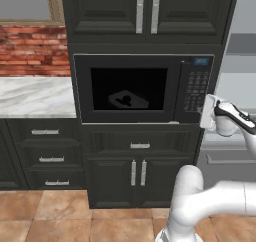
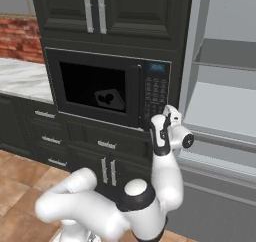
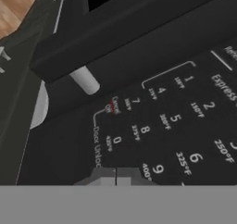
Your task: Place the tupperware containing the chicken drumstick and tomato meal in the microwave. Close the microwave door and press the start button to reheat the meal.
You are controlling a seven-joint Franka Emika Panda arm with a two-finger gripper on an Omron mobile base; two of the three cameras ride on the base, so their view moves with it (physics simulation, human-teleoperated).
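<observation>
Shut pincer (image 3: 115, 177) against microwave (image 1: 145, 88) keypad (image 3: 185, 126)

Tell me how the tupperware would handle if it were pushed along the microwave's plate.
The tupperware looks shallow and flat-bottomed, so it would probably slide, not tip. Seen through the microwave door, it seems small and thin, likely light. Its dark contents might shift.

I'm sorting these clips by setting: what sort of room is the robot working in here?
A rendered home kitchen, it seems. A black built-in microwave sits in dark panelled cabinets, a marble countertop runs under a red brick wall, and a pale grey fridge stands open at the right.
</observation>
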